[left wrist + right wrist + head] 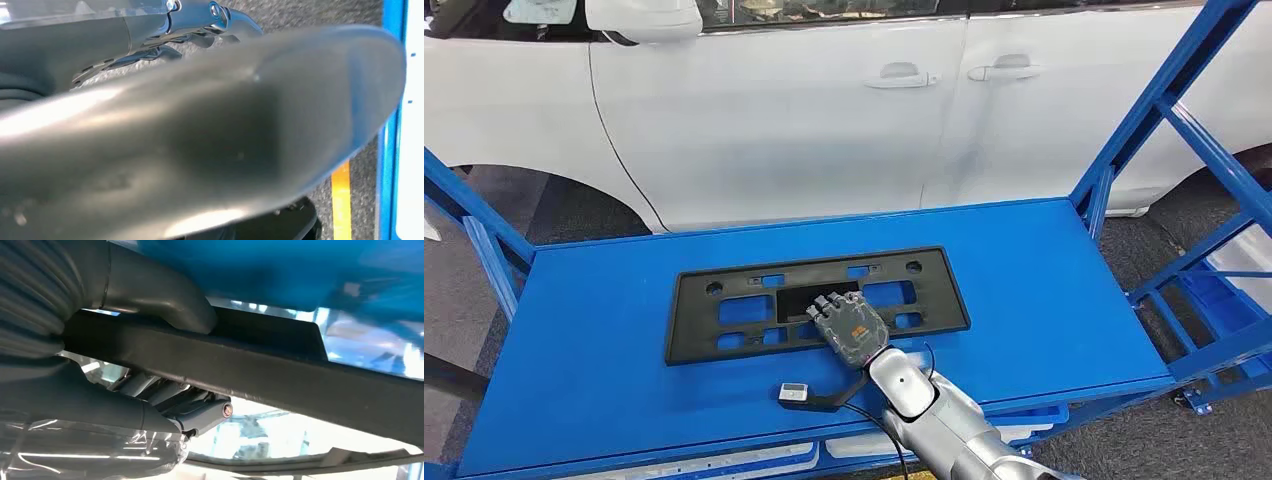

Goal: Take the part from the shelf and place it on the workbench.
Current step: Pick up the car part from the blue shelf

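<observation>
Your right hand [851, 328] grips the black part's [724, 312] near edge at centre frame, fingers [150, 292] above, thumb [200, 412] beneath. The part lies flat on the blue desk [1044, 290]. You cannot tell the left hand's state.

Car plant or auto assembly workshop. White car [804, 110] parked right behind the table, side on, two door handles [902, 76] and a mirror visible, wheel arch at the table's far left corner. Table [1044, 290] is a blue painted metal bench top set in a blue steel frame [1169, 100] with diagonal braces at both ends, rack style. Black plastic license plate bracket [724, 345], a car trim part, lies flat mid table. Dark grey speckled industrial floor [1144, 240] around it. Left wrist view shows a yellow floor line [341, 200] beside a blue frame post [390, 150], like marked factory lanes. White bins under the table's near edge [754, 462].
</observation>
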Controlling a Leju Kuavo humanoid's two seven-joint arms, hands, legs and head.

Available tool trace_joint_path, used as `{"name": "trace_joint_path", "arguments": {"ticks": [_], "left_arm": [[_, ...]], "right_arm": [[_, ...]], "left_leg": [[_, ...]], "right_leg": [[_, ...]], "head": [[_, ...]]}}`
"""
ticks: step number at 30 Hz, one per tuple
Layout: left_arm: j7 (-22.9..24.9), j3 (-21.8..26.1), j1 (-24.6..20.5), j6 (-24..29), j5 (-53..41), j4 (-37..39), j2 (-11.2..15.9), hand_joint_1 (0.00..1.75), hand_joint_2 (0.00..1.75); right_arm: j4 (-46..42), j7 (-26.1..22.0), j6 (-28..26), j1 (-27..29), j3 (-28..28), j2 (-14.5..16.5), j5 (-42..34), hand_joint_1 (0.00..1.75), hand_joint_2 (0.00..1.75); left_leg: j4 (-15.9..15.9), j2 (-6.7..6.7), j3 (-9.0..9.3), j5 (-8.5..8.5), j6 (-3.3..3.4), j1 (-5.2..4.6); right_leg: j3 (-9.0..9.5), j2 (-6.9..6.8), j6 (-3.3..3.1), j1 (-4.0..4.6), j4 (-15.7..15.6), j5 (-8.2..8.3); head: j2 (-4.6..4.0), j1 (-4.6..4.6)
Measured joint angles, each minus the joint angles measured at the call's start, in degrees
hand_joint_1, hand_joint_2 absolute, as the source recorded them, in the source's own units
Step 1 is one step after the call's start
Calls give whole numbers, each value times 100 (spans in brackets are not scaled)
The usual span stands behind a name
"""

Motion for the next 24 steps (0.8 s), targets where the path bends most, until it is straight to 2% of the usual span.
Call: {"name": "trace_joint_path", "arguments": {"ticks": [1,2,3,4,5,6,8,9,10,12,14,15,16,18,19,20,21,22,24], "left_arm": [[-31,-1,1,-3,0,0,0,0,116],[-62,-1,4,-13,0,0,1,0,131],[-125,-2,8,-35,-1,0,1,0,175],[-191,-2,14,-66,0,0,1,0,175],[-257,-3,18,-105,0,0,1,0,175],[-326,-3,20,-144,3,0,1,0,175],[-462,-5,18,-195,12,0,-6,0,175],[-524,-6,15,-205,23,0,-10,0,175],[-578,-7,14,-206,38,0,-14,0,175],[-691,-8,15,-209,102,0,-19,0,175],[-907,2,16,-216,231,0,-21,0,175],[-1070,20,16,-231,328,0,-22,0,175],[-1247,49,16,-264,430,0,-25,0,175],[-1534,134,28,-407,622,0,-30,0,175],[-1622,186,42,-499,705,0,-30,0,175],[-1682,239,60,-577,782,0,-30,0,175],[-1721,289,74,-635,847,0,-29,0,175],[-1743,337,80,-668,890,0,-26,0,175],[-1740,402,73,-692,918,0,-21,0,175]], "right_arm": [[-3,-16,0,7,-8,-4,0,175,175],[-11,-37,0,14,-17,-8,0,175,175],[-29,-80,0,29,-36,-15,-2,175,175],[-62,-131,0,50,-57,-24,-7,175,175],[-116,-194,0,73,-83,-32,-18,175,175],[-194,-277,0,100,-115,-40,-42,175,175],[-444,-533,0,165,-211,-49,-154,175,175],[-634,-751,0,216,-287,-44,-269,175,175],[-863,-1054,0,288,-397,-30,-440,175,175],[-1379,-1965,0,481,-752,63,-1055,175,175],[-1871,-3018,4,682,-1199,226,-2227,175,175],[-2161,-3410,37,777,-1368,290,-3100,175,175],[-2507,-3656,108,873,-1472,308,-4108,175,175],[-3320,-3809,430,1065,-1531,215,-6162,175,175],[-3727,-3820,717,1173,-1535,120,-6997,175,175],[-4118,-3830,1089,1287,-1534,18,-7644,175,175],[-4492,-3861,1536,1405,-1531,-88,-8130,175,175],[-4840,-3914,2031,1518,-1525,-187,-8502,175,175],[-5443,-4059,2951,1697,-1519,-341,-9039,175,175]], "left_leg": [[1,1,-5,1,4,-4],[2,1,-8,1,6,-7],[3,2,-13,2,10,-13],[4,-1,-13,2,12,-18],[5,-6,-9,1,11,-21],[5,-11,0,-1,9,-23],[10,-18,8,-9,-10,-34],[13,-18,2,-14,-33,-41],[14,-17,-6,-17,-62,-48],[2,-14,-11,-17,-131,-52],[98,-10,-49,-106,-189,-47],[291,-8,-134,-238,-215,-47],[608,-6,-277,-424,-237,-38],[1386,-3,-627,-778,-279,-28],[1618,-2,-727,-828,-293,-20],[1638,-1,-725,-765,-300,-14],[1404,2,-608,-587,-299,-6],[1000,4,-418,-360,-287,-1],[309,5,-93,-97,-241,-12]], "right_leg": [[-123,0,7,-1,260,-111],[-223,0,10,-2,469,-186],[-392,-1,16,-3,816,-305],[-480,0,13,-3,990,-319],[-451,0,0,-1,918,-216],[-314,0,-25,3,622,-26],[78,-1,-95,30,-208,347],[208,-4,-122,47,-503,443],[267,-7,-142,65,-651,471],[264,-10,-179,73,-695,468],[286,-24,-236,44,-748,493],[300,-40,-262,26,-776,504],[310,-62,-278,22,-789,505],[311,-101,-298,27,-786,494],[311,-106,-301,29,-779,487],[312,-96,-299,26,-769,478],[317,-75,-288,21,-753,464],[325,-53,-270,16,-730,443],[318,-25,-215,27,-674,410]], "head": [[0,0],[0,-1],[0,-1],[0,-1],[0,-1],[0,0],[0,-2],[0,-2],[0,-4],[-1,-5],[-1,-17],[-1,-34],[-1,-47],[-1,-63],[0,-61],[0,-63],[0,-64],[-1,-64],[-1,-63]]}}
